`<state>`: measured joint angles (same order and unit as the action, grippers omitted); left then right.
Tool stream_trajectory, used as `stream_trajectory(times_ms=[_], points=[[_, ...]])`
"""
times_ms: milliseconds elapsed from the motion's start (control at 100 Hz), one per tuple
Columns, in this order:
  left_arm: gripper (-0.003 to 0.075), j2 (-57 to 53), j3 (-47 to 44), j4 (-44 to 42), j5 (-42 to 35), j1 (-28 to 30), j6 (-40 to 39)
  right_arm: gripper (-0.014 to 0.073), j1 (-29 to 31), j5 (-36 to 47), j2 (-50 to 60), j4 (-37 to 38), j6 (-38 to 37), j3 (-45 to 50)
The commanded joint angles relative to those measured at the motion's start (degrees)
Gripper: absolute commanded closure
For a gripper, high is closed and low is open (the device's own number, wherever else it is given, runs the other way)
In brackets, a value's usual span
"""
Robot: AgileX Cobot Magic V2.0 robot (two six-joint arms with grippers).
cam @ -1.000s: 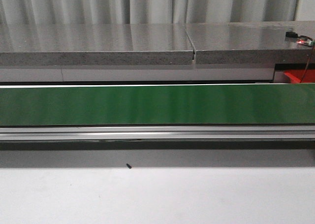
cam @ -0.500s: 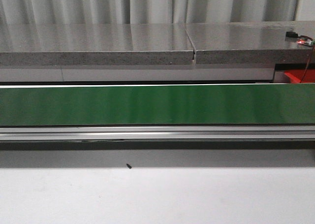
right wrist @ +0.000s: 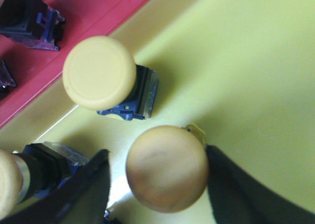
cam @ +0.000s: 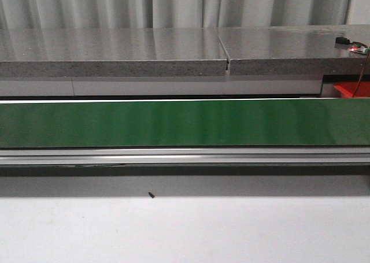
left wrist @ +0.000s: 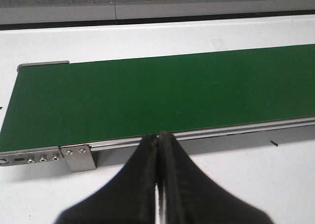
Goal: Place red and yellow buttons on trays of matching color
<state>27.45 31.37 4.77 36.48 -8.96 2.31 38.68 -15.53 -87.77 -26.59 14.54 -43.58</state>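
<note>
A pale curtain hangs behind grey stone counters, and in front of them the green conveyor belt [cam: 185,123] runs bare across the front view, with no button on it anywhere I can see. My left gripper [left wrist: 160,141] waits at the belt's near rail, its jaws pressed together on nothing. My right gripper [right wrist: 157,177] is down over the yellow tray [right wrist: 256,61], fingers spread to either side of a yellow button [right wrist: 167,168] that sits between them; whether the pads are touching it I cannot tell. Another yellow button [right wrist: 100,79] already rests on this tray just beside it, and a third [right wrist: 9,183] shows at the frame's edge. The red tray [right wrist: 93,10] alongside holds dark button bases. I judge the sorting well advanced: this one needs releasing, then whatever the belt brings.
</note>
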Motion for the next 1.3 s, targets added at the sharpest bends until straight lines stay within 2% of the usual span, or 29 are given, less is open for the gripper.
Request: stream_trajectory(times_ms=[0,110,300,580,780,880,1100,1290], points=[[0.0739,0.1,1.6,0.4,-3.9,-0.3,-0.4,0.005,0.2,1.7,1.6,-1.0,0.1,-1.1],[0.0739,0.1,1.6,0.4,-3.9,-0.3,-0.4,-0.0013,0.2,1.7,1.6,-1.5,0.1,-1.1],[0.0739,0.1,1.6,0.4,-3.9,-0.3,-0.4,-0.001,0.2,0.6,3.0,-1.5,0.1,-1.1],[0.0739,0.1,1.6,0.4,-3.9,-0.3,-0.4,-0.001,0.0,1.4,10.6,-0.9,0.1,-1.1],[0.0739,0.1,1.6,0.4,-3.9,-0.3,-0.4,-0.0001,-5.3,1.4,16.3,0.1,0.7,-1.1],[0.0739,0.1,1.6,0.4,-3.9,-0.3,-0.4,0.0085,-11.0,1.4,17.9,1.8,2.6,-1.1],[0.0739,0.1,1.6,0.4,-3.9,-0.3,-0.4,0.0424,-24.3,1.0,19.4,5.0,3.2,-1.1],[0.0739,0.1,1.6,0.4,-3.9,-0.3,-0.4,0.0622,-31.2,0.9,20.0,7.6,3.2,-1.1]])
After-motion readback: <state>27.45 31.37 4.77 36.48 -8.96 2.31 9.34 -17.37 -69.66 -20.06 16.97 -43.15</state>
